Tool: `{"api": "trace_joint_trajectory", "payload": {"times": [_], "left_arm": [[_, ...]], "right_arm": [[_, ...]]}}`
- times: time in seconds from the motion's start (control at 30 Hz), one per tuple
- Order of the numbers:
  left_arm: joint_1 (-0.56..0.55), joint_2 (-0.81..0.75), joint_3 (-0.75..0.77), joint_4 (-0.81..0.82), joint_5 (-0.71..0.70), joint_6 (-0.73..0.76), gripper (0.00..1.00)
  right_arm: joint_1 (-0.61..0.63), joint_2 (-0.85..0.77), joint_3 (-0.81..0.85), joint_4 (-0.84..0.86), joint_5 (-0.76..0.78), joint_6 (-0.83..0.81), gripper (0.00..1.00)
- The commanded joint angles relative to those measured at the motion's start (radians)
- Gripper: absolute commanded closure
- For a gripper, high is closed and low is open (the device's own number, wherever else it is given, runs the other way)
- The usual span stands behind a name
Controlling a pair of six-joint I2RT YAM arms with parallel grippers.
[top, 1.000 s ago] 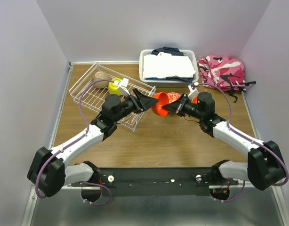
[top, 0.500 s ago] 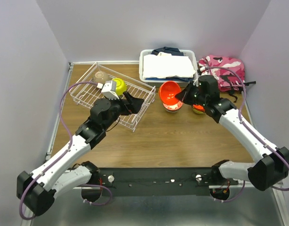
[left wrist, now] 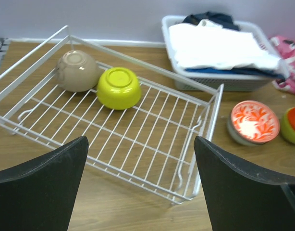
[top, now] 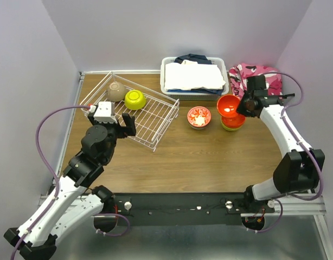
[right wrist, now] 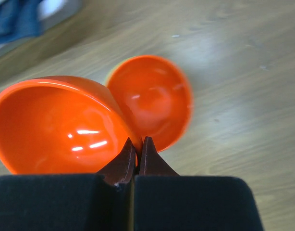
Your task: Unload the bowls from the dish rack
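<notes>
My right gripper [right wrist: 136, 147] is clenched on the rim of an orange bowl [right wrist: 56, 125], held just over the orange-in-lime stack [top: 232, 123] on the worktop [top: 210, 157] — the patterned bowl [top: 199, 116] sits near it. My left gripper [top: 125, 124] gapes empty beside the dish rack [left wrist: 152, 125], where two are left to unload — the taupe bowl [left wrist: 76, 70] and the lime-yellow bowl [left wrist: 118, 88].

The wooden table [top: 183, 157] bears the dish rack [top: 150, 116], white bin [top: 193, 93], pink bag [top: 237, 76], grey bowl [left wrist: 236, 137] and lime-yellow bowl [left wrist: 288, 137].

Bright, even overhead light; soft shadows. Glare streaks inside nearer orange bowl [right wrist: 61, 127]; right wrist view soft, background defocused.
</notes>
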Motion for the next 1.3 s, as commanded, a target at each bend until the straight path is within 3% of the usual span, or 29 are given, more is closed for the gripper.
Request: {"api": "trace_joint_trajectory", "payload": {"times": [0.0, 0.43, 0.97, 1.07, 1.2, 1.27], "left_arm": [[0.011, -0.017, -0.088, -0.005, -0.095, 0.075, 0.01], [0.037, -0.044, -0.108, 0.001, -0.099, 0.089, 0.01], [0.051, -0.033, -0.119, 0.012, -0.088, 0.086, 0.01], [0.052, -0.027, -0.119, 0.012, -0.082, 0.086, 0.01], [0.058, -0.021, -0.119, 0.015, -0.072, 0.081, 0.01], [0.061, -0.013, -0.119, 0.013, -0.069, 0.081, 0.01]], "right_arm": [[-0.097, 0.034, 0.012, -0.040, -0.026, -0.030, 0.99], [-0.220, 0.109, -0.132, 0.105, -0.182, -0.013, 0.99], [-0.233, 0.152, -0.163, 0.173, -0.284, 0.001, 0.96], [-0.233, 0.151, -0.154, 0.156, -0.278, -0.010, 0.86], [-0.231, 0.140, -0.153, 0.151, -0.285, -0.016, 0.47], [-0.233, 0.134, -0.149, 0.142, -0.285, -0.022, 0.39]]}}
